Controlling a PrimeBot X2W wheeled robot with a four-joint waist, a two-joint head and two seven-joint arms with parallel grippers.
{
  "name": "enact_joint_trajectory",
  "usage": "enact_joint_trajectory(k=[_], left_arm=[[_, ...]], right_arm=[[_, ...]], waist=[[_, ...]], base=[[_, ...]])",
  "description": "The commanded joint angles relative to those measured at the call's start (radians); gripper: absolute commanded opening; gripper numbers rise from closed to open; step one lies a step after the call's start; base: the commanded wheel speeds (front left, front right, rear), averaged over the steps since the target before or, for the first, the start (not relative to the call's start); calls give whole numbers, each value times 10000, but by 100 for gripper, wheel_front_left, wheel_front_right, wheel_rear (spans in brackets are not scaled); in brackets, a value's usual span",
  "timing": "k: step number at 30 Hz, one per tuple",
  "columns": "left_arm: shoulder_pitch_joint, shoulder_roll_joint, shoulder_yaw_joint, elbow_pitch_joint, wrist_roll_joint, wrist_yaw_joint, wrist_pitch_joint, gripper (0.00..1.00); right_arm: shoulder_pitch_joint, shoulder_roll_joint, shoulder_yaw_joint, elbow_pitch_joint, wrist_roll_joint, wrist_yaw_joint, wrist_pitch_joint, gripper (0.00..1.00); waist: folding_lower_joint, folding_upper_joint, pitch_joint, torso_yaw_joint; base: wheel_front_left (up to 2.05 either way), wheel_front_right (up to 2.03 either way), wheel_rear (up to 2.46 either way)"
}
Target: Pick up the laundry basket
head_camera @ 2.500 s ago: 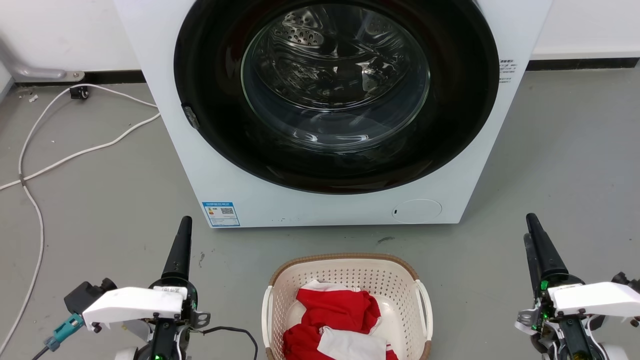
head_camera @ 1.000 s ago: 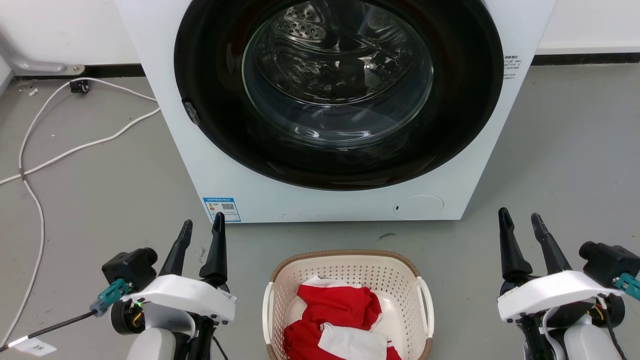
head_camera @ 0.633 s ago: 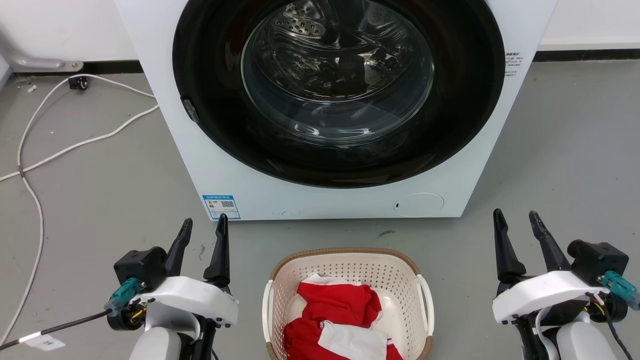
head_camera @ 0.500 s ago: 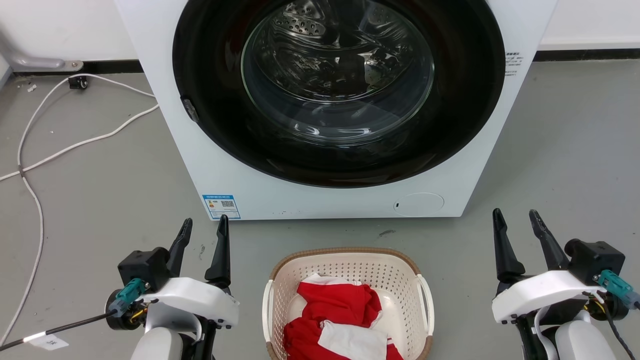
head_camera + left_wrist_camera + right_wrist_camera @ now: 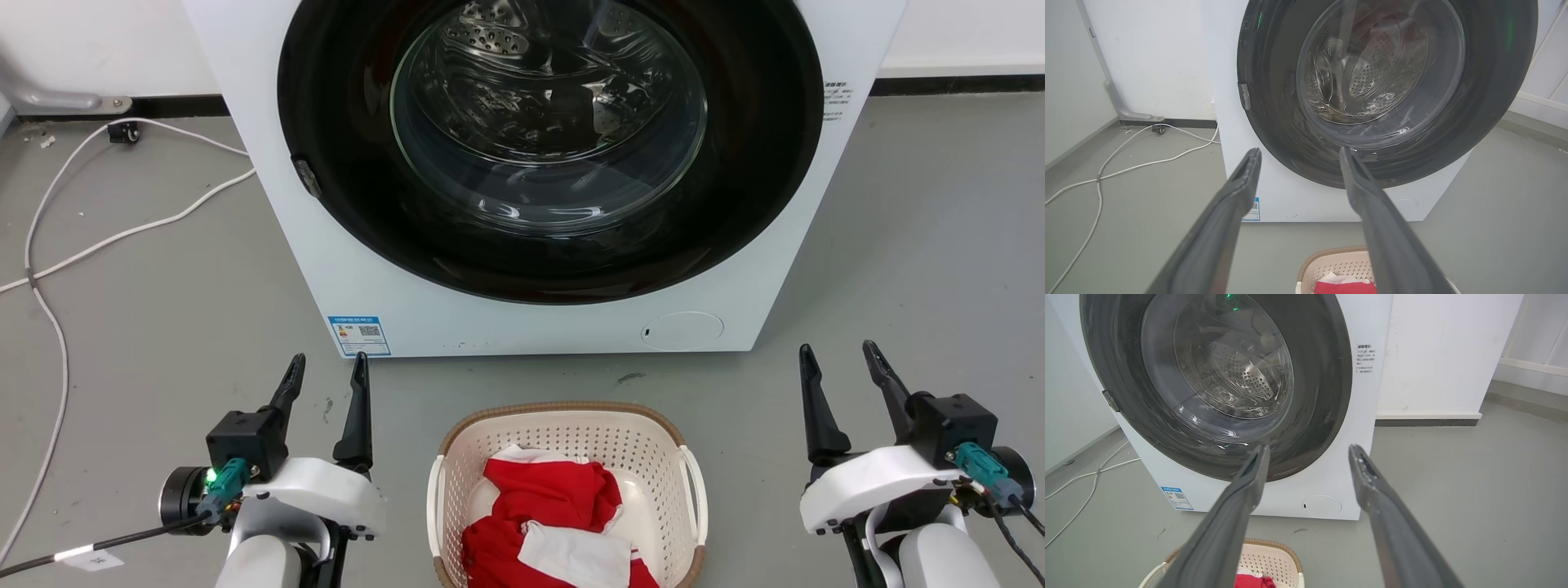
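Two grippers of ours hover before the washing machine: our left gripper off its lower left corner, our right gripper off its lower right corner, each with jaws spread and empty. The laundry basket sits on the floor just in front of the machine, between our grippers and apart from both, holding red and white cloth. A white cable trails left of the machine.

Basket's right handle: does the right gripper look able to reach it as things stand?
Probably yes. The right gripper is open and apart from the handle, with only bare floor between them; the clothes sit inside the basket, clear of it.
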Motion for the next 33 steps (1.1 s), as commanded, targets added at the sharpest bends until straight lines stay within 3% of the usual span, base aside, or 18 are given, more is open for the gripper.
enact_joint_trajectory(k=[1,22,33], left_arm=[[-139,64,-11,-9,213,57,-85,100],[7,-50,161,15,1530,252,-466,100],[84,-184,362,-30,1524,191,-515,100]], right_arm=[[-117,23,29,-71,-185,-3,-62,100],[23,23,7,-324,-1426,-3,-123,100],[99,23,-9,-363,-1091,-3,-90,100]], waist=[[0,0,3,-3],[0,0,116,-35],[0,0,158,-53]], base=[[0,0,0],[0,0,0],[0,0,0]])
